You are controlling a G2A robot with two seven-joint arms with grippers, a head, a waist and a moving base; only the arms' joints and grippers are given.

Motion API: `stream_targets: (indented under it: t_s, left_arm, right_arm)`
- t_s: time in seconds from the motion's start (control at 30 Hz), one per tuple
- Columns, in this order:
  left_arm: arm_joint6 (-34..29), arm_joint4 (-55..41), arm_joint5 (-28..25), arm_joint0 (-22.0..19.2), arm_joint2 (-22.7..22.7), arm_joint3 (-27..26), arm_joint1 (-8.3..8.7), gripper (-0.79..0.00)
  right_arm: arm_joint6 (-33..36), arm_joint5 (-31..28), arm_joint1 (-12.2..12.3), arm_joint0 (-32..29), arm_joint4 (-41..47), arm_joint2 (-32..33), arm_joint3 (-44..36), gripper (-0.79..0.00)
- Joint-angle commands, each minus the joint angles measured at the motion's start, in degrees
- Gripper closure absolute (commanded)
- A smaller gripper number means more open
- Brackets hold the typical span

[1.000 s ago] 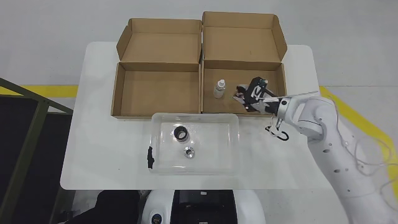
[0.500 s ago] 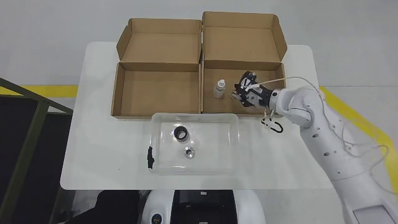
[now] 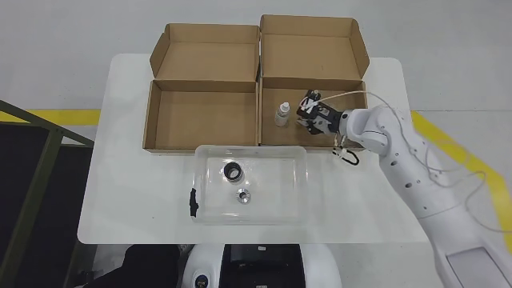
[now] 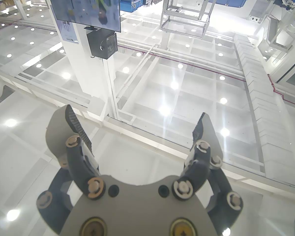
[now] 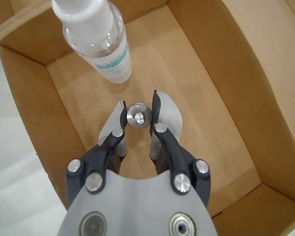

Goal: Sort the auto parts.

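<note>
Between the fingers of my right gripper point(image 5: 138, 117) I hold a small round metal part point(image 5: 138, 121) by its rim, well above the floor of the cardboard box point(image 5: 236, 79), bottle point(image 5: 98, 37) just ahead. Rigid, light, slick, I reckon; a rim grip suits it. Left gripper point(image 4: 137, 133) spread wide, empty.

A white table point(image 3: 120, 168) carries two open cardboard boxes at its far side. The left box point(image 3: 200, 118) and right box point(image 3: 280, 138) touch. A clear bin point(image 3: 280, 184) sits just near of them.
</note>
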Motion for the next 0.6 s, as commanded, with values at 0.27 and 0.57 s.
stream_targets:
  t_s: [0.27,0.57]
  left_arm:
    - [0.00,0.00,0.00,0.00,0.00,0.00,0.00,-0.785]
    - [0.00,0.00,0.00,0.00,0.00,0.00,0.00,-0.785]
  right_arm:
    - [-0.29,0.90,-0.63,0.56,-0.22,-1.37,-0.76,-0.785]
    - [-0.45,0.31,1.86,-5.22,-1.25,6.64,-12.50,-0.785]
